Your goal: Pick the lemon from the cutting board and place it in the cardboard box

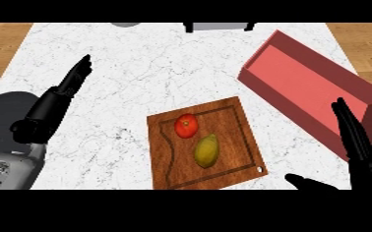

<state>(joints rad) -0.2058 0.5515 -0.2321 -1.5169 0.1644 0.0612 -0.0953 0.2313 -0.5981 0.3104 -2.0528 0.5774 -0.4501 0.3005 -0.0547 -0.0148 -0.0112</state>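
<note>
The lemon [206,150] lies on the wooden cutting board [240,128] near the middle of the marble desk [145,78], just beside a tomato [187,125] on its far side. The red box [305,88] stands to the right. The left hand [62,96] rests at the left, fingers straight. The right hand [352,142] hovers at the right over the box's near end, fingers straight, thumb spread, holding nothing.

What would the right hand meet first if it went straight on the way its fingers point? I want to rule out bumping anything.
Likely the red box: the right hand's fingers point up-left over its near wall, though height is unclear.
</note>
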